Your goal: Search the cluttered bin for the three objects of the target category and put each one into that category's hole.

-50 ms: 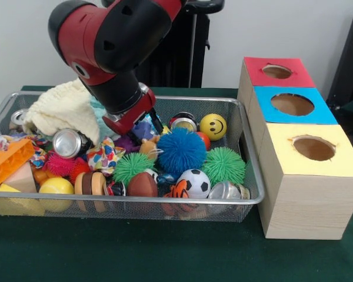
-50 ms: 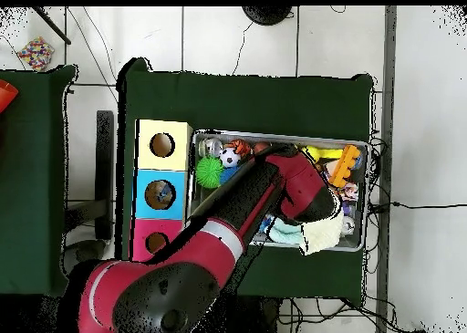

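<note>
Red-black arm down in bin (image 1: 247, 197) | step: searching | gripper (image 1: 146, 136) state unclear (tips buried) | next: lift target beside blue spiky ball (image 1: 181, 151)

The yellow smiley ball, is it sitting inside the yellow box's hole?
No, the yellow smiley ball lies in the wire bin near its far side, while the yellow box's hole shows nothing inside.

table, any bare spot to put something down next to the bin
Bare green table runs in front of the wire bin, and a narrow gap separates the bin from the yellow-topped box. Inside the bin it is packed; the arm's end effector is among the toys.
</note>
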